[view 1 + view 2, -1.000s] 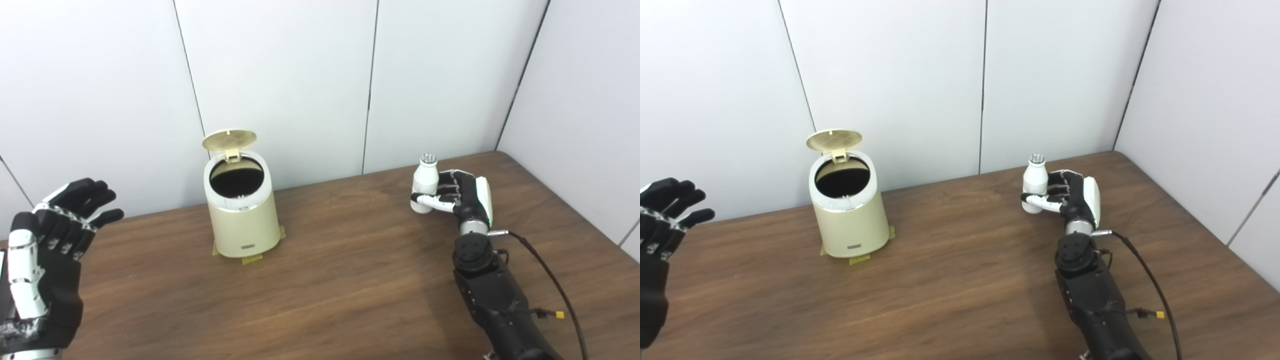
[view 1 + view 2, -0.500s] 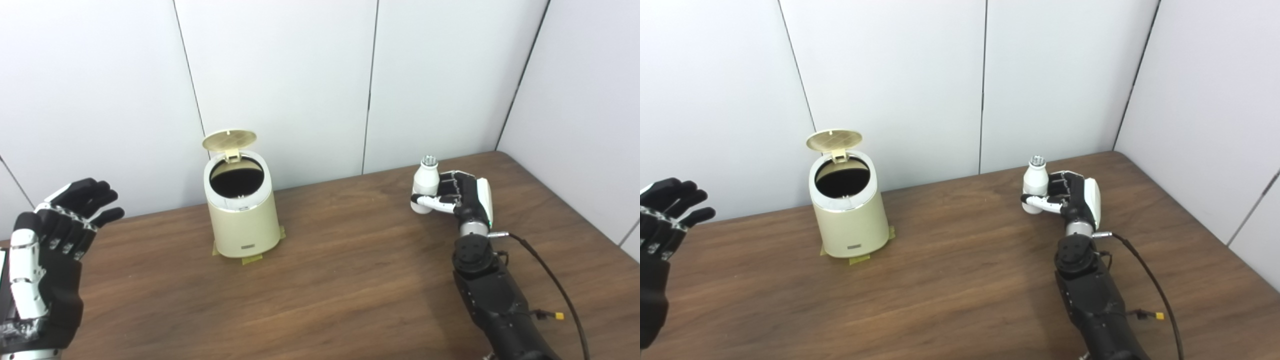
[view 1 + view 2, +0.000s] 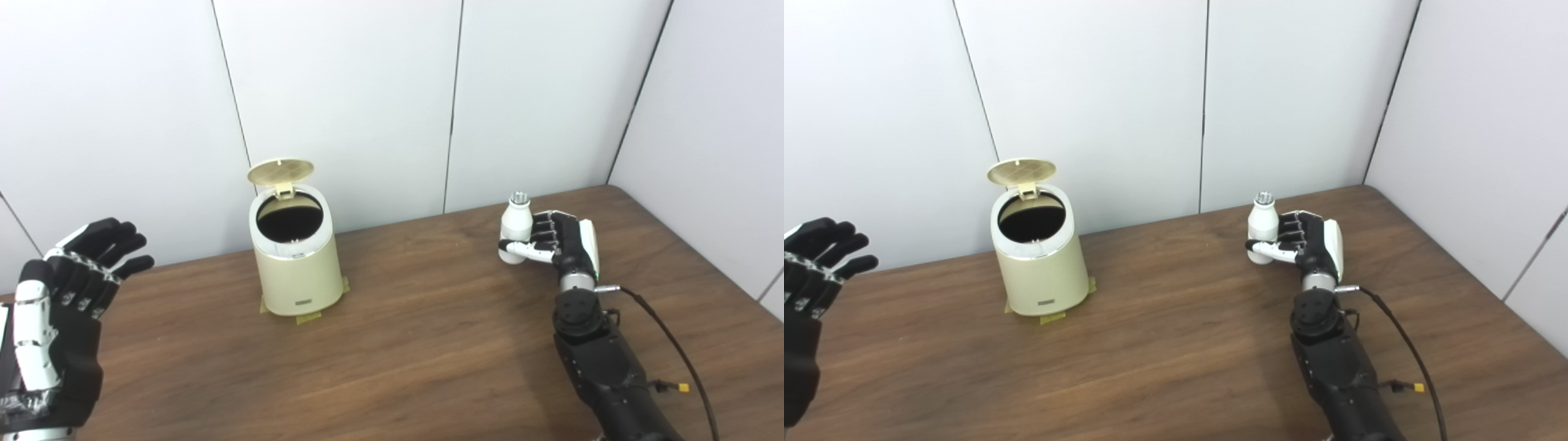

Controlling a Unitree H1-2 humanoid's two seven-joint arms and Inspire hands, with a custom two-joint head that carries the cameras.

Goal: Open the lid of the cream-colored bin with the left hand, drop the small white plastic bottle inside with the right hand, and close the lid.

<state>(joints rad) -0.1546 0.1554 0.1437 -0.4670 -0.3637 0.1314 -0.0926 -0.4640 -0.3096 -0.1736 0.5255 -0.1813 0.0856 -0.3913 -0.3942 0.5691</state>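
Bottle (image 3: 513, 226), small, white plastic, upright in my right hand (image 3: 560, 245): fingers wrapped round its lower body, thumb across the front, ribbed cap clear above. Whether its base touches the table (image 3: 429, 331) I cannot tell. Likely light and smooth, thin-walled; a mid-body hold suits it, firm but not crushing, or it may slip. Bin (image 3: 297, 257), cream, stands well off to the left of this hand, lid (image 3: 280, 171) tipped up at the back, mouth dark and open. Left hand (image 3: 67, 288) raised, empty, fingers spread, well to the bin's left.
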